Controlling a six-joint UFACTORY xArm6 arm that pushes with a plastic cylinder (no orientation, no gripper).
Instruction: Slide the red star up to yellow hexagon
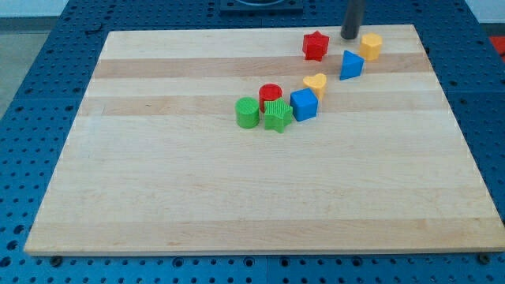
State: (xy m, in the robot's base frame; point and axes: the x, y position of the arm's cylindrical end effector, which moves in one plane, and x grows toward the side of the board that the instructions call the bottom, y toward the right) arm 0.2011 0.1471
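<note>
Nearest the view's bottom lies the large pale wooden board (197, 189), made of glued planks, resting on a blue perforated table (47, 95) that shows around all its edges. It is the biggest thing in sight, and its lower half carries no blocks.

Next in size is the straight dark rod, coming down from the view's top edge and standing upright. My tip (349, 36) touches the board near its top edge, in the gap between the red star block (316, 45) on the view's left and the yellow hexagon block (371, 46) on the view's right. It sits close to both, slightly nearer the hexagon, and I cannot tell whether it touches either. The rod ends plainly, with no fingers to spread or close.

Eight small blocks are on the board: two red, two yellow, two blue... and two green, making eight in all. Red: the star and a red cylinder (270, 94). Yellow: the hexagon and a yellow heart (315, 83). Blue: a blue triangular block (351, 65) just below the hexagon, and a blue cube (304, 104). Green: a green cylinder (247, 112) and a green star (276, 115).

The red star stands apart from the yellow hexagon, at about the same height in the view. The lower five blocks cluster in a loose diagonal, the green star touching the red cylinder.
</note>
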